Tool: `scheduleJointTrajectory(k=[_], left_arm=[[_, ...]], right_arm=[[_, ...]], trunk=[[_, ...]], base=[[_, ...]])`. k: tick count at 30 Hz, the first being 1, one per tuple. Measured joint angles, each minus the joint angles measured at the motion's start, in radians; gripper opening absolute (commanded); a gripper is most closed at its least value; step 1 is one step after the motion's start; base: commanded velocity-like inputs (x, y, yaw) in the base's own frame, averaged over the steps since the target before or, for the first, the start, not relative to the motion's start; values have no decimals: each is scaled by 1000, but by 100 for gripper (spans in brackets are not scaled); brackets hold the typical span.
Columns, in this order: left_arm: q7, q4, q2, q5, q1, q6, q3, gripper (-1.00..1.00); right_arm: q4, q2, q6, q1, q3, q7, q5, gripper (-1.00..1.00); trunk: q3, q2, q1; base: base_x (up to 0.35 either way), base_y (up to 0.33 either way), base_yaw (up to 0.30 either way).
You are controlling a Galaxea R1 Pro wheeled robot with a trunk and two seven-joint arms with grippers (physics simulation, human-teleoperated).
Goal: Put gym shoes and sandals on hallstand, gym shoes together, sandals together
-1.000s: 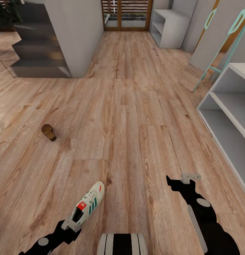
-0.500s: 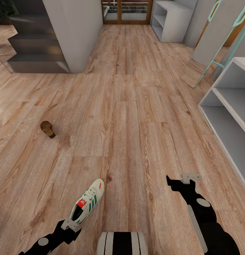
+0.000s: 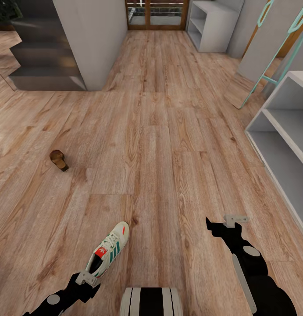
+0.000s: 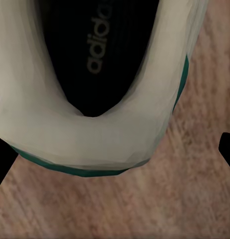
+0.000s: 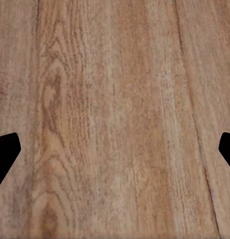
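One cream-white gym shoe with green stripes lies on the corridor floor, toe pointing away from me. My left gripper hovers at its heel. In the left wrist view the shoe's heel sits between the open gripper's dark fingertips, its left edge meeting the left fingertip. A brown sandal lies further off to the left. The light grey hallstand stands along the right edge. My right gripper is open over bare planks, its fingertips wide apart around the gripper's centre.
A dark staircase and a grey wall block stand at the back left. A second grey shelf unit and a teal ladder frame are at the back right. My base shows at the bottom.
The head view shifted slightly a second ago, so the far scene slid up. The shoe, the sandal and both grippers have stayed where they were.
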Motion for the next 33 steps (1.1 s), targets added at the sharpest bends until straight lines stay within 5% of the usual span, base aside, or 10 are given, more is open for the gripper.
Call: scheduleJointTrajectory(k=[33], left_arm=[[1,0,0,1,0,0,0,100]], right_arm=[[0,0,0,0,0,0,0,100]], trunk=[[0,0,0]], base=[[35,12,0]])
